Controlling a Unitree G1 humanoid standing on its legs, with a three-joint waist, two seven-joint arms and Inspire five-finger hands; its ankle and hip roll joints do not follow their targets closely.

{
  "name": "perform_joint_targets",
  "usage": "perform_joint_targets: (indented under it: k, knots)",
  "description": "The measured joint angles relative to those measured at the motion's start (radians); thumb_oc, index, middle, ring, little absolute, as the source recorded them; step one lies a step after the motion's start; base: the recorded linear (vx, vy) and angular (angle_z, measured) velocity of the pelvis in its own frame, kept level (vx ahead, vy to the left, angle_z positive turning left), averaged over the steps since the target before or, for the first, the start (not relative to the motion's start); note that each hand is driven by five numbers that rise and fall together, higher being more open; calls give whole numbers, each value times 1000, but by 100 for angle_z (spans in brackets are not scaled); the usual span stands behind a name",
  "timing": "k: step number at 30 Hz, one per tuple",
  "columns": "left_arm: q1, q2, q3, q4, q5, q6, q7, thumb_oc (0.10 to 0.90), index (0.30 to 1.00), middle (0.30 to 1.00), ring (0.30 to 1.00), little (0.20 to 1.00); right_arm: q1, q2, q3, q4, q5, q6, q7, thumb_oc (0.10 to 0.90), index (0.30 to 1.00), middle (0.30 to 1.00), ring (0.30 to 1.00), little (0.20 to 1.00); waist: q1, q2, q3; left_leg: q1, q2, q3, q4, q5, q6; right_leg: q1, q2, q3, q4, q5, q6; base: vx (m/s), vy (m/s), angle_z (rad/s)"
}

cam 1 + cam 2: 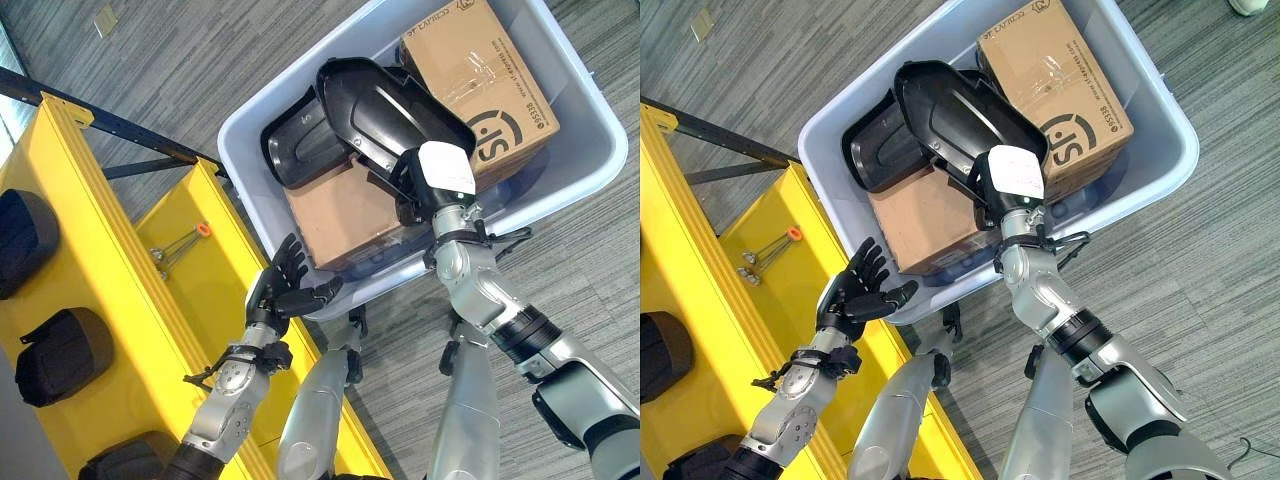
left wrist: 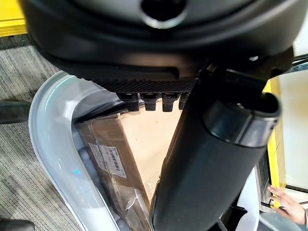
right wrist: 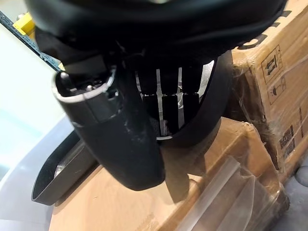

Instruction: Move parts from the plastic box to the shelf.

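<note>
pick step: right hand (image 1: 432, 185) clenched on black part (image 1: 385, 100) in plastic box (image 1: 590, 150); left hand (image 1: 285, 285) released. next: lift clear, swing left to yellow shelf (image 1: 120, 290).

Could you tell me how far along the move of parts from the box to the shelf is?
Several dark parts already lie on the yellow shelf. The right hand grips a black shell part inside the plastic box; the left hand waits open. Another black part and cardboard boxes remain.
</note>
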Motion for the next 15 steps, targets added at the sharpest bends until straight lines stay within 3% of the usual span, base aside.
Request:
perform_joint_targets:
  k: [15]
  knots:
    - [-1, 0, -1, 0, 0, -1, 1, 900, 1000, 1000, 1000, 1000, 0, 11, 0, 0, 1, -1, -8, 900, 1000, 1000, 1000, 1000, 0, 0, 0, 0, 0, 0, -2, 0, 1, 6, 1, -1, -12, 7, 1, -2, 0, 0]
